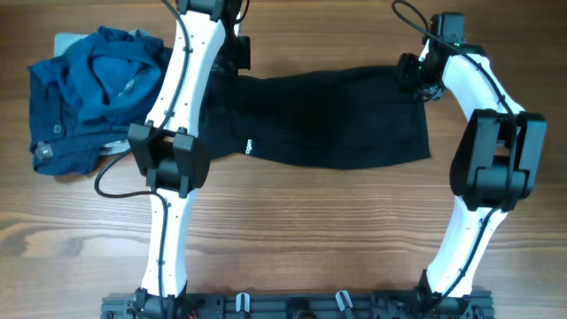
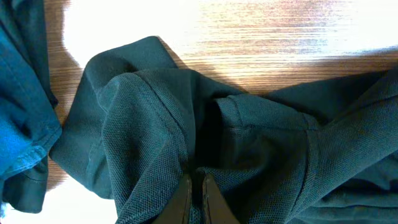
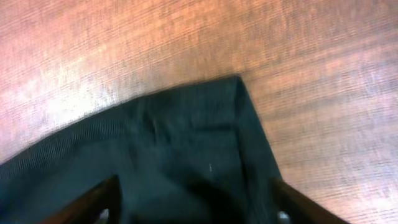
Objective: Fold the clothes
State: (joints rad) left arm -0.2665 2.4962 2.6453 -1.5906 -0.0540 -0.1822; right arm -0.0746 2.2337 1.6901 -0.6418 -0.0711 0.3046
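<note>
Overhead: left arm point(image 1: 182, 80) covers left end of black shirt point(image 1: 337, 115); white mark point(image 1: 250, 146) near its lower edge too small to read | Left wrist: shirt runs off right and bottom edges; blue clothes point(image 2: 22, 93) left of it cropped | Right wrist: shirt corner blurred, fingers point(image 3: 93, 202) below it cropped

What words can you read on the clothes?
White mark on the black shirt: too small to read.
Blue clothes: no words show.
Nothing else here carries readable text.
</note>
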